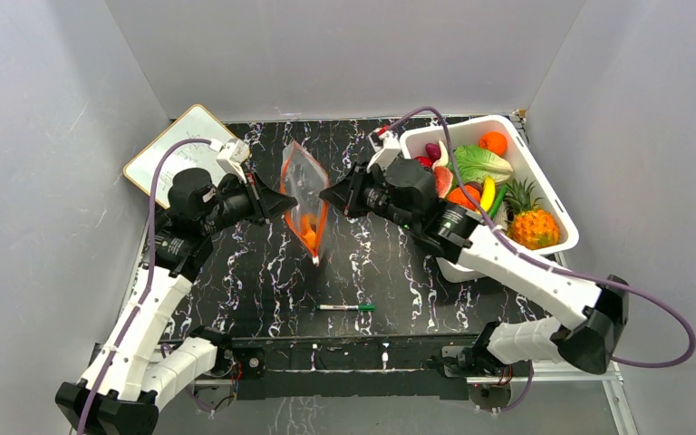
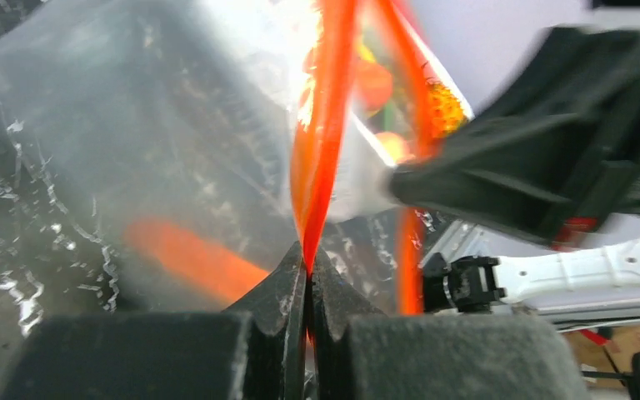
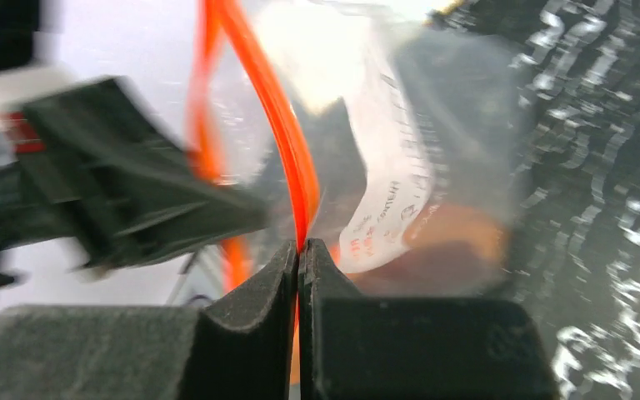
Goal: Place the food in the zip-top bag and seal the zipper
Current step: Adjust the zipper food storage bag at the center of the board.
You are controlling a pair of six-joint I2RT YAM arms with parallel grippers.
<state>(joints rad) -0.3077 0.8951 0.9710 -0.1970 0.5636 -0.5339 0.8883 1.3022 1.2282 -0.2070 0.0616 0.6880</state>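
The right gripper (image 3: 299, 250) pinches the zip-top bag's (image 3: 433, 150) zipper (image 3: 287, 142).

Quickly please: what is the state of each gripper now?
Left gripper: closed, pinching the zipper.
Right gripper: closed, pinching the zipper too.

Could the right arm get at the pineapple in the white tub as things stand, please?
Probably not yet: the right gripper is shut on the zipper, though the pineapple lies uncovered in the tub beside it.

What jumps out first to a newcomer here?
The clear zip-top bag, held upright mid-table with orange food inside. The left end effector and right end effector are shut on its orange-red zipper from opposite sides. At far right, a white tub brims with colourful toy produce.
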